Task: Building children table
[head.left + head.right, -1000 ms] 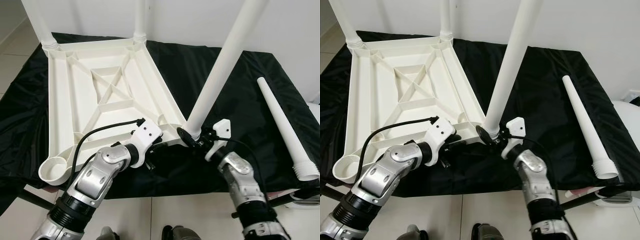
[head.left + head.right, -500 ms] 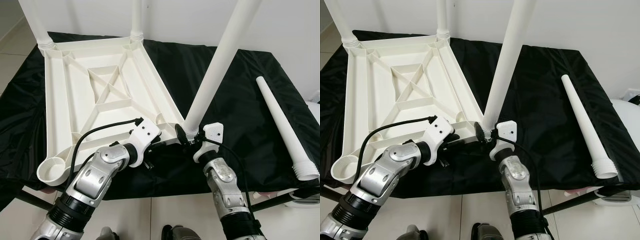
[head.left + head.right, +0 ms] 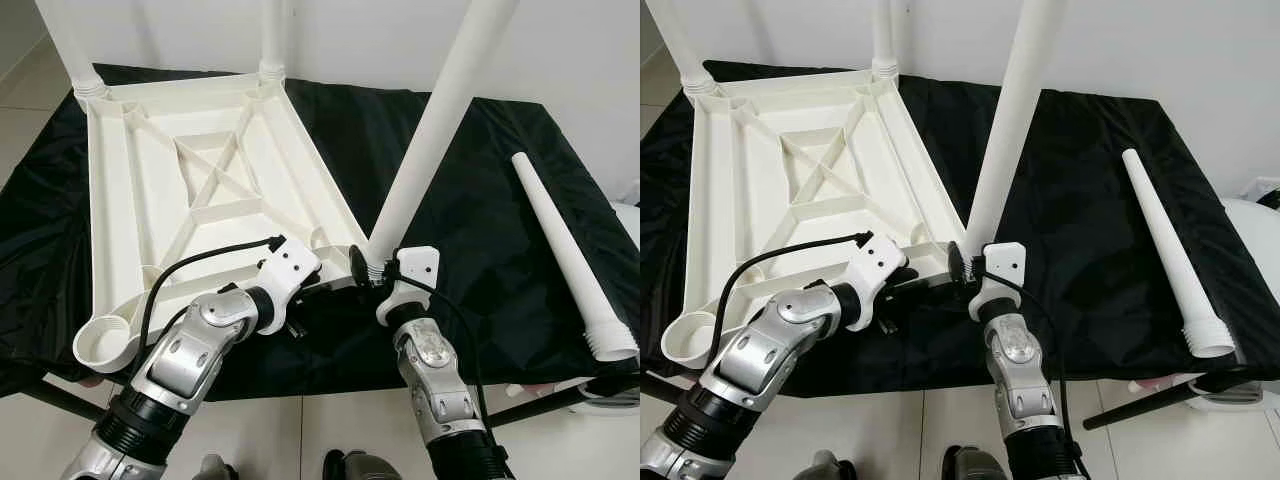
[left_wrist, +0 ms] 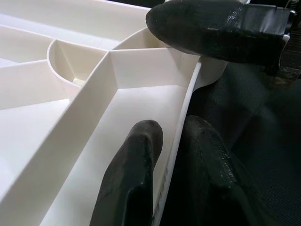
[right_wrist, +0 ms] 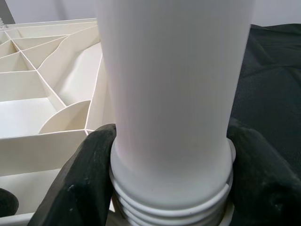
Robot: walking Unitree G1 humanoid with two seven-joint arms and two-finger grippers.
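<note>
Fingers (image 5: 89,174) of the right gripper (image 3: 372,268) are clamped around the white leg (image 3: 425,140), held at the tabletop's (image 3: 190,190) 5 o'clock corner; the tabletop's near rim is pinched by the left gripper (image 4: 171,155).

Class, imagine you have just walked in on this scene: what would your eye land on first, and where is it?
First the white table top, lying upside down on the black cloth, ribs showing. At its near corner the right pincer clamps the threaded foot of a tall white leg that leans up out of view, while the left pincer pinches the table's edge beside it. A spare leg lies loose on the cloth to the right.
</note>
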